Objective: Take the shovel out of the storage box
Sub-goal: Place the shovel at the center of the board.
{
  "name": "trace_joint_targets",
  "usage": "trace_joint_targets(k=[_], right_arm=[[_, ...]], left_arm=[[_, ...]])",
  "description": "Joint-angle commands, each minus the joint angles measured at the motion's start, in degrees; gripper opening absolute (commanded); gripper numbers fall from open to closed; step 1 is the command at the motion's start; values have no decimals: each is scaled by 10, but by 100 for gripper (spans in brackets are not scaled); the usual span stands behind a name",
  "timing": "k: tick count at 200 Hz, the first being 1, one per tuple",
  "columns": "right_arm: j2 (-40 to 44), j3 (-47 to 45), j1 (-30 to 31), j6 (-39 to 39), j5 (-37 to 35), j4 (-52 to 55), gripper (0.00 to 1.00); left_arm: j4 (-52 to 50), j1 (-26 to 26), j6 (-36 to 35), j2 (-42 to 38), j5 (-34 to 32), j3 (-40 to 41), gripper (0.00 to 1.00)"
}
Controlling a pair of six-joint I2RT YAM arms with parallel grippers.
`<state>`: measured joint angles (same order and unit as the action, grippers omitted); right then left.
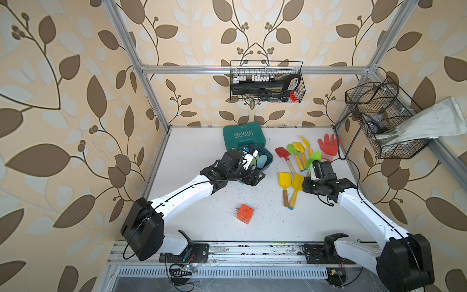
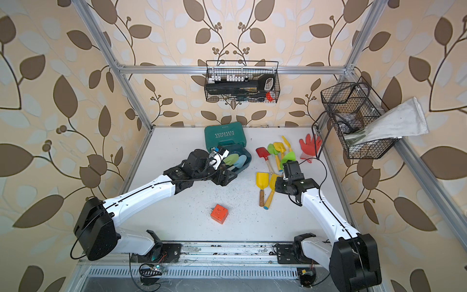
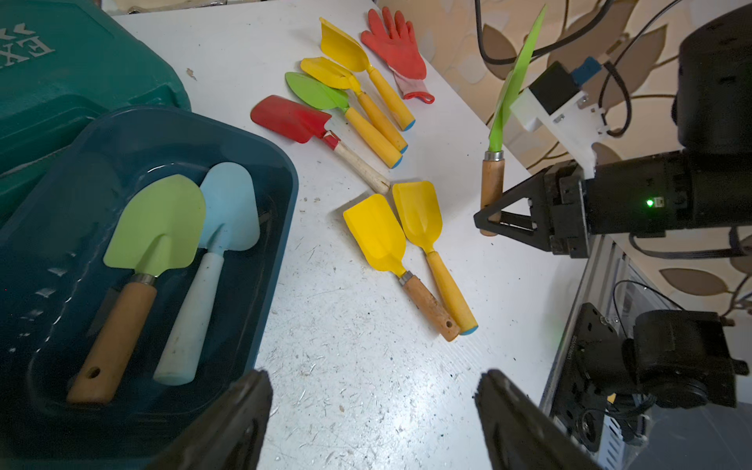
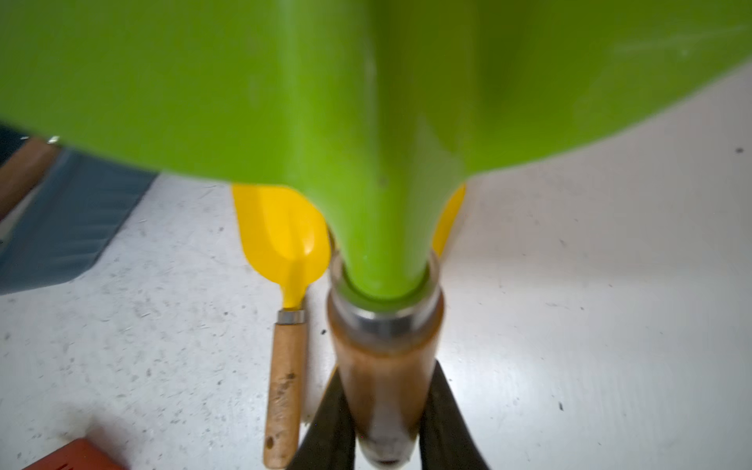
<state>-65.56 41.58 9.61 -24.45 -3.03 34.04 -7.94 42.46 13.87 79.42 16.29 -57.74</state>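
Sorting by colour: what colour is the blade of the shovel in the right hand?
Bright green shovel blade; the right wrist view shows it best.

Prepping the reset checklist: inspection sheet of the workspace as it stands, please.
Surface: white table, speckled with dark grit.
Job's things: storage box holds the boxed green shovel and blue shovel; held green shovel is out, off the table.
Clutter: six loose shovels, red glove, orange cube, green tool case beside the box.
Grippers: left gripper open, empty, by the box; right gripper shut on the held shovel's wooden handle.
Cables: black cable trails near the glove.
Surroundings: back wire basket and side wire basket on the frame, white cloth hanging from the side one; leaf wallpaper.
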Motion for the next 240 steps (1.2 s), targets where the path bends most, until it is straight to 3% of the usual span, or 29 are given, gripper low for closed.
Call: trace_joint_targets(k=[1, 75, 134, 240], right_arm=[[-13, 11, -19, -9, -32, 30, 16], [-94, 16, -115, 3, 33, 25, 17], [-164, 28, -115, 14, 78, 16, 20], [-194, 37, -114, 13, 71, 13, 28]], left_arm=[[-11, 4, -17, -6, -21, -24, 84], [-59, 4, -17, 24, -55, -50, 82], [-71, 4, -31, 21, -77, -53, 83], [-80, 4, -34, 21, -69, -58, 83]])
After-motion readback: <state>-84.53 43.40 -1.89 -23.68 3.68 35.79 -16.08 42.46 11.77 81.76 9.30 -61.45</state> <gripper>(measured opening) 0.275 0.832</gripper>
